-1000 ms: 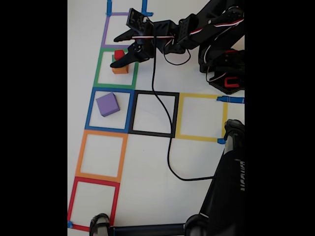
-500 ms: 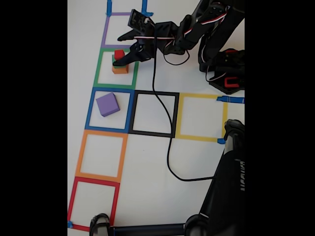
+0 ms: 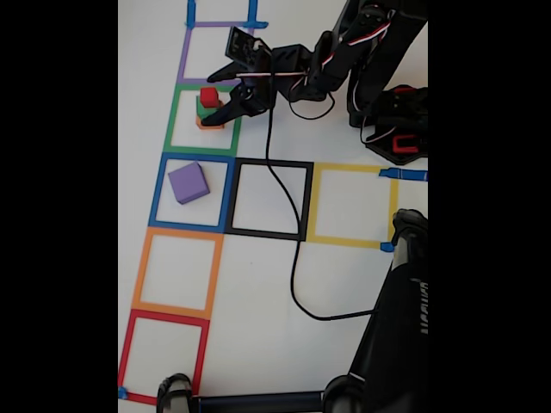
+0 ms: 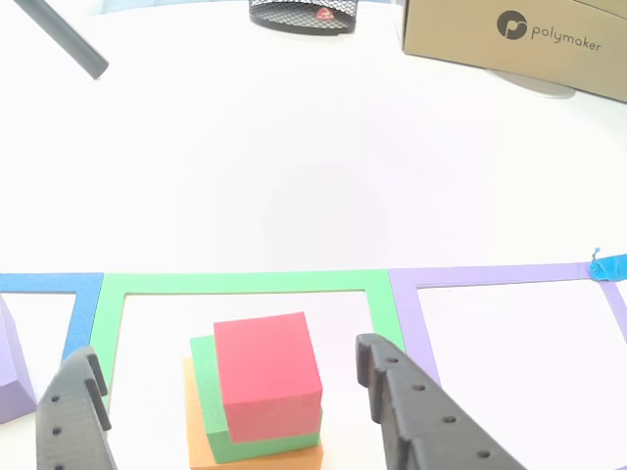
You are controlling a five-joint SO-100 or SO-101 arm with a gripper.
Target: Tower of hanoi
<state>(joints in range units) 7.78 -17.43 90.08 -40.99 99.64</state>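
The tower of hanoi stands split in two. A red cube (image 3: 208,95) sits on a green cube (image 3: 201,110), which sits on an orange cube (image 3: 207,124), all inside the green tape square. The purple cube (image 3: 188,182) rests alone in the blue tape square. My gripper (image 3: 212,95) is open and straddles the stack. In the other view the red cube (image 4: 266,372) tops the green cube (image 4: 208,406) and orange cube (image 4: 201,448). One of the gripper's (image 4: 225,351) fingers (image 4: 73,416) stands on each side, apart from the cubes. The purple cube (image 4: 10,377) peeks in at the left edge.
Tape squares in purple, black (image 3: 269,200), yellow (image 3: 351,205), orange (image 3: 175,273) and red mark the white table. A black cable (image 3: 293,258) trails across the black square. A dark stand (image 3: 396,327) fills the lower right. A cardboard box (image 4: 514,39) and a mesh basket (image 4: 299,15) sit far behind.
The gripper has come down and slightly toward the stack, so its open fingers now flank the cubes. The cubes have not moved.
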